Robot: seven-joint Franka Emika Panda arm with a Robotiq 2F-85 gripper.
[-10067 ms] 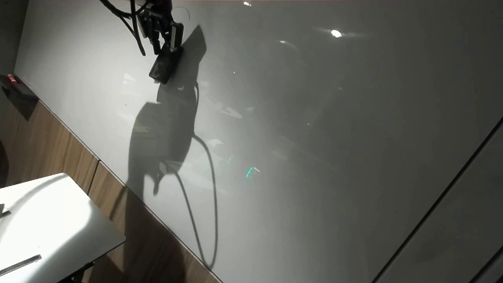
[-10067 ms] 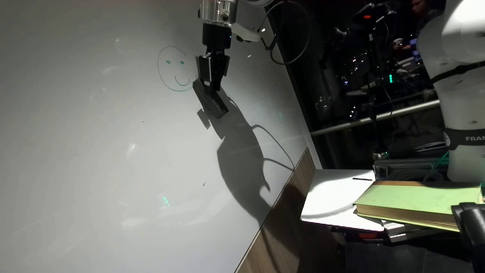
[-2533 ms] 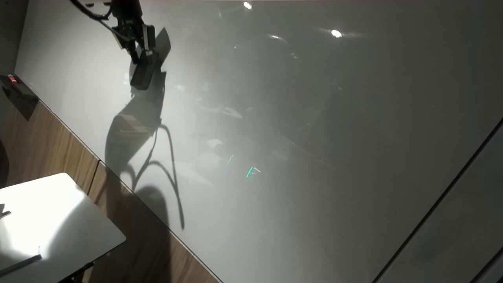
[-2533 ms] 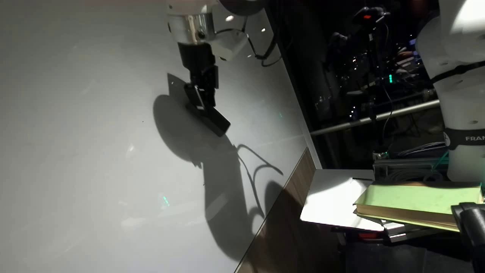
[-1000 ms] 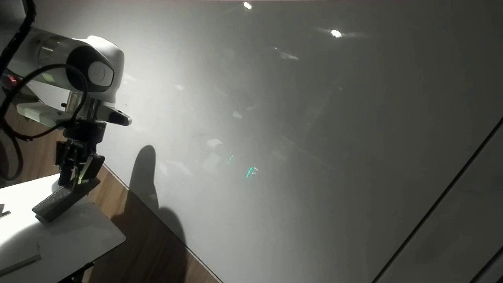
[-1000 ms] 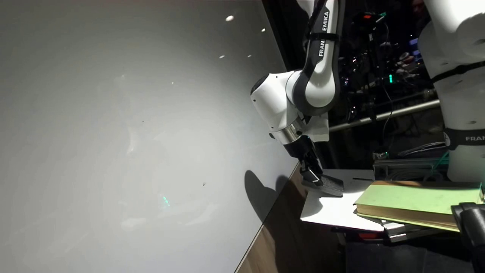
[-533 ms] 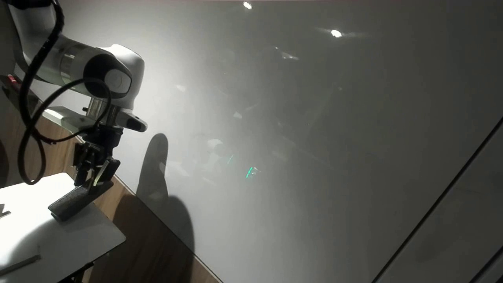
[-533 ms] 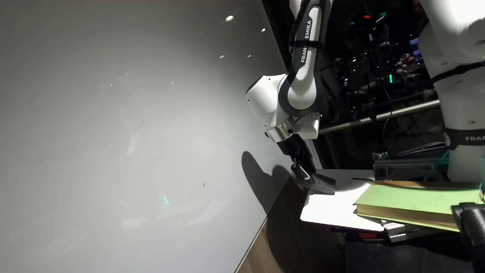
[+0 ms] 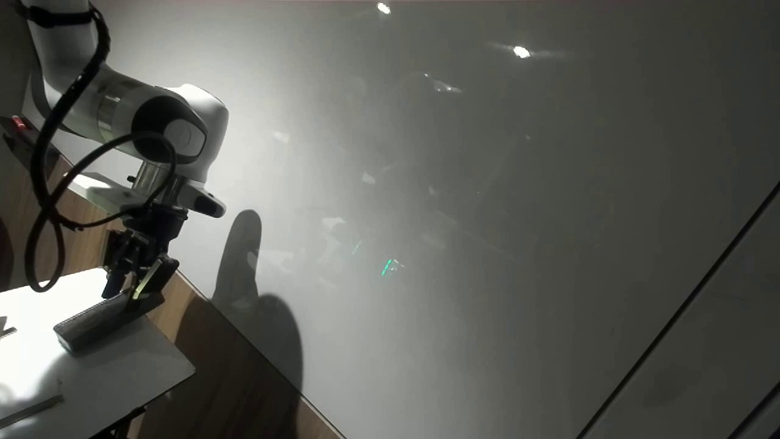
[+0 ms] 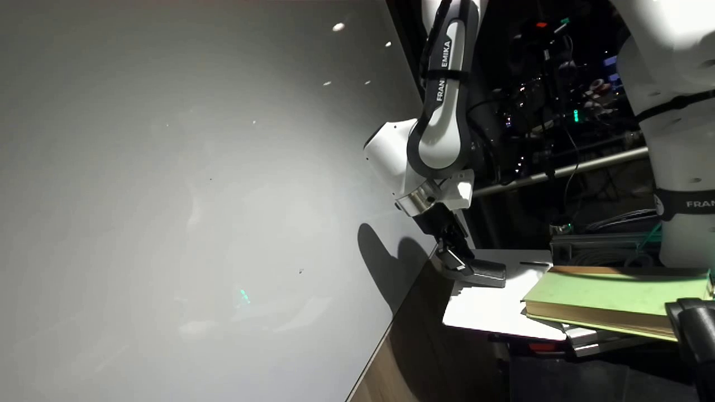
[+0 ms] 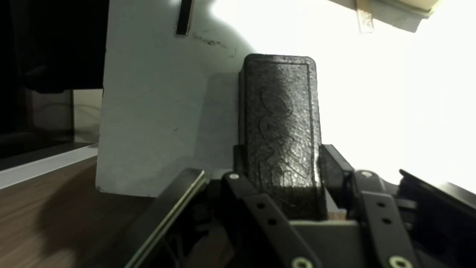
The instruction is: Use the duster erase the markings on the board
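Observation:
The duster point(image 11: 280, 108) is a dark grey block with rounded corners. My gripper point(image 11: 283, 163) is shut on its near end, a finger against each long side. In both exterior views the gripper point(image 9: 131, 292) point(image 10: 461, 261) points down and holds the duster point(image 9: 97, 320) point(image 10: 489, 273) at the small white tabletop point(image 9: 140, 360). I cannot tell whether the duster touches the tabletop. The board point(image 9: 487, 305) point(image 10: 167, 223) is large, glossy and grey-white, with glare and the arm's shadow. The markings are gone; only tiny dark specks point(image 10: 300, 271) show on it.
A green book point(image 10: 614, 287) lies beside the white tabletop. Dark strips point(image 9: 30, 410) point(image 11: 184, 18) lie on the tabletop. Wood panelling point(image 9: 225, 378) runs below the board. A black cable point(image 9: 46, 152) loops off the arm. A dark ledge point(image 9: 27, 143) holds a red item.
Ten seconds ago the duster was at the board beside a green smiley face; the face no longer shows. Arm and duster have since come down to the white tabletop, slightly lower than half a second ago.

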